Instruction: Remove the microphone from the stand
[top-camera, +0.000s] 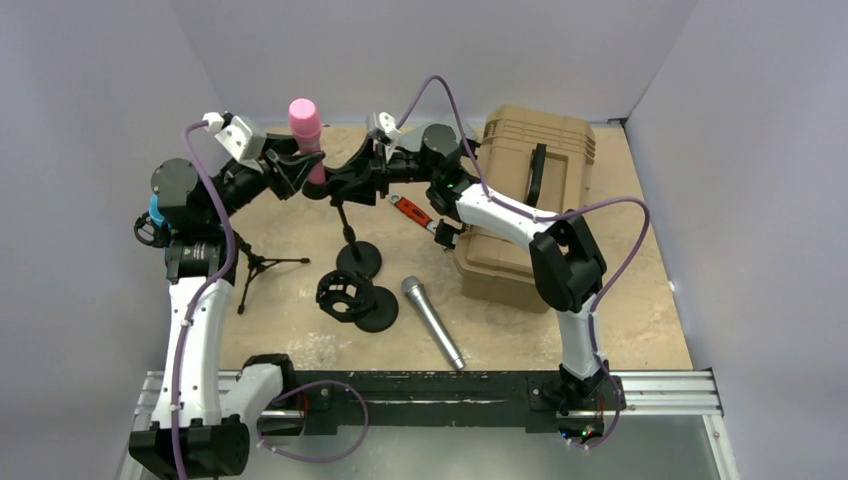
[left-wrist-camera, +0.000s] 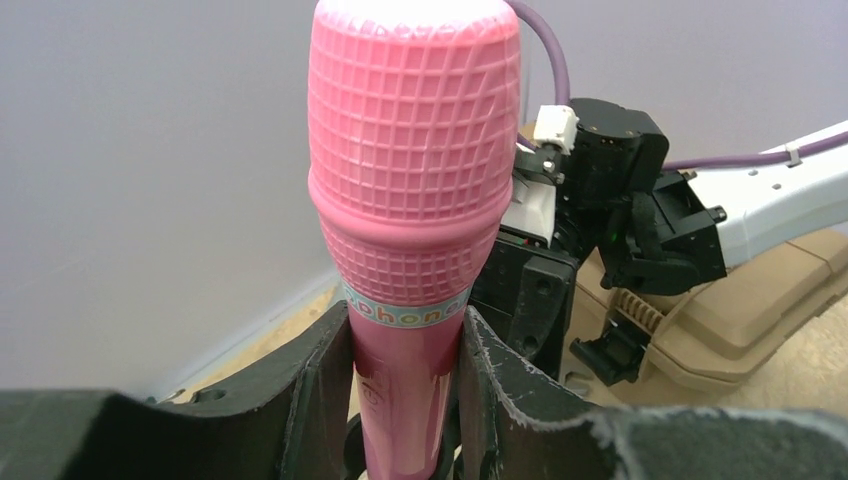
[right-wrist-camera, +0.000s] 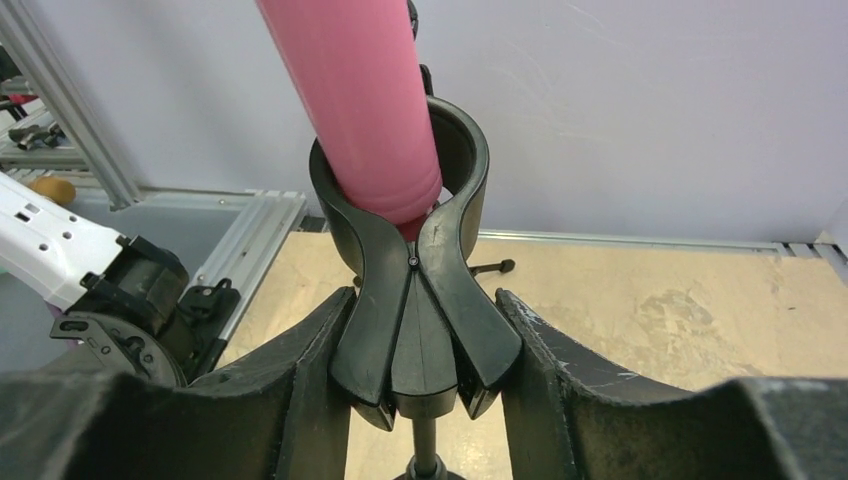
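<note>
The pink microphone (left-wrist-camera: 412, 200) stands upright in the clip (right-wrist-camera: 410, 260) of a stand (top-camera: 350, 235) at the far middle-left of the table (top-camera: 620, 300). Its gridded head sits well above the clip, with a blue lettered band just below it. The left gripper (left-wrist-camera: 405, 410) pinches the body from both sides under that band. The right gripper (right-wrist-camera: 425, 380) is closed on the clip's two levers. To the right sits a tan case (top-camera: 520, 150), lid shut, contents hidden. The far wall (top-camera: 450, 50) is close behind the microphone. Nearer lie a silver microphone (top-camera: 432, 322), a second stand (top-camera: 350, 295) and a small tripod (top-camera: 262, 265).
</note>
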